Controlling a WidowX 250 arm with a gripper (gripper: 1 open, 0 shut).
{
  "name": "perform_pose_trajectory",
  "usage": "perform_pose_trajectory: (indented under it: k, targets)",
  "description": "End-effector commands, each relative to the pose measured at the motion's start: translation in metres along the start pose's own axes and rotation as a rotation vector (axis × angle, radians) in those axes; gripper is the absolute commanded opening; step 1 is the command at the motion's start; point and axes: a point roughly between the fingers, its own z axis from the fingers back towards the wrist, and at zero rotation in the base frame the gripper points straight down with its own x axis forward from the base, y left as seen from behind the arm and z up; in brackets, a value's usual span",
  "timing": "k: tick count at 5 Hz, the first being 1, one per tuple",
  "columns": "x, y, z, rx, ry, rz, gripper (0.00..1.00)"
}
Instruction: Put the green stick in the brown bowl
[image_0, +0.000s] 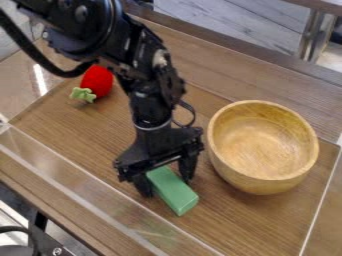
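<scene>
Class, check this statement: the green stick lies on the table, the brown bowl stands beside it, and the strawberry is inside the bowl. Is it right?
Not quite: the strawberry is not inside the brown bowl; the camera view shows it on the table, across from the bowl. The rest stands.

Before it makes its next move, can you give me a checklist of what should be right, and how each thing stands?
- Gripper open: ok, its jaws stand apart.
- Gripper over the green stick: ok, it is down at the stick's upper end.
- Stick lying between both fingertips: cannot tell, the gripper hides that end.
- Bowl free to take the stick: ok, nothing lies in it.
- Strawberry out of the way: ok, it lies well off on the far side of the arm.
- Stick in the bowl: not ok, it lies beside it.
</scene>
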Motion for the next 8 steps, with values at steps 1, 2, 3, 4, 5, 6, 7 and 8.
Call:
perform_pose_trajectory:
  k: [1,2,3,4,5,6,7,8]
  targets:
    - [0.010,-0.006,0.004,-0.038,-0.030,0.025,1.00]
    - [0.012,-0.003,0.002,-0.044,-0.036,0.045,1.00]
    - [0.019,-0.010,0.001,-0.044,-0.046,0.084,0.00]
    - [0.006,-0.008,0.019,-0.045,-0.042,0.031,0.00]
    - [-0.005,-0.010,0.045,-0.058,-0.036,-0.027,0.00]
    - [0.000,-0.009,0.067,-0.068,-0.035,-0.083,0.00]
    - [0.003,-0.020,0.094,-0.090,-0.033,-0.182,0.00]
    - [-0.001,-0.045,0.086,-0.111,-0.020,-0.320,0.00]
